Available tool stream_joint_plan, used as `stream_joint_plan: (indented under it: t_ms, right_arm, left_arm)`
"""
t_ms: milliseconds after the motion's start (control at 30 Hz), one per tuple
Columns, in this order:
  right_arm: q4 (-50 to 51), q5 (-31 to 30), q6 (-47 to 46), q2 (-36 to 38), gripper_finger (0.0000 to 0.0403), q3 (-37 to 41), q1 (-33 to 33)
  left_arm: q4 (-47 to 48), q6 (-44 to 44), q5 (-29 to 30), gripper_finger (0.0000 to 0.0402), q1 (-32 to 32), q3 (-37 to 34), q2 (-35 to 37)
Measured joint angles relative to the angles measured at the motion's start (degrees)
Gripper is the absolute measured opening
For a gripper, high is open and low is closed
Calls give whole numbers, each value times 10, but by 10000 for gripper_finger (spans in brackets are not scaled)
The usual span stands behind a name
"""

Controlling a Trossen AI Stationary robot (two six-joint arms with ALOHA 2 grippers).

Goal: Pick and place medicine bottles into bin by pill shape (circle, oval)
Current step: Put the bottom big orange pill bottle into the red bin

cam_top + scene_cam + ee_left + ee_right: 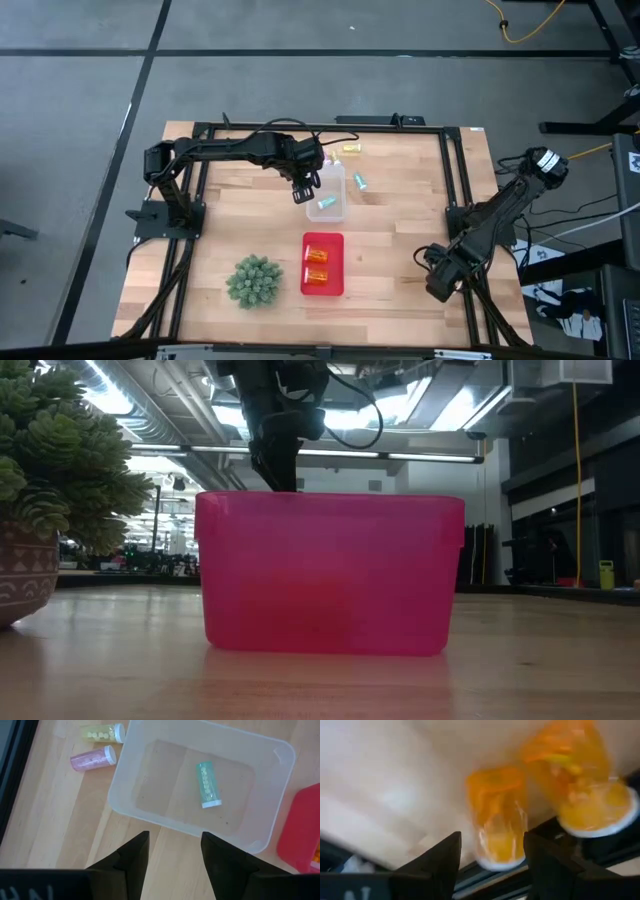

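Above the clear bin [280,785], left claw [174,851] parted, empty, touching nothing.

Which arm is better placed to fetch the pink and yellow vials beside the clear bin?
Left. Its gripper hovers open by the clear bin, near the pink vial and yellow vial; the right gripper sits far off.

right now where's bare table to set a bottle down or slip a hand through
Bare wood lies between the red bin and the right gripper, and left of the clear bin under the left arm. It is crowded behind the clear bin, where the yellow vial and pink vial lie; the plant flanks the red bin.
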State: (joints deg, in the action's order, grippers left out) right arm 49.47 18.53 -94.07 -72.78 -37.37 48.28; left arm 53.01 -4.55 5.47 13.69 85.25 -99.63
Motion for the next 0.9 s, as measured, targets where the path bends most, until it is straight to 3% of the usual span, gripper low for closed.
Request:
stream_joint_plan:
  t_ms: [367,800,900]
  right_arm:
    - [-94,-6,-35,-2,216,54,19]
    - [-103,-20,-66,-3,216,55,19]
    - [-108,-49,-63,-4,216,48,18]
  left_arm:
    - [0,0,0,173,0,0,0]
    - [-1,0,0,173,0,0,0]
    - [-2,0,0,173,0,0,0]
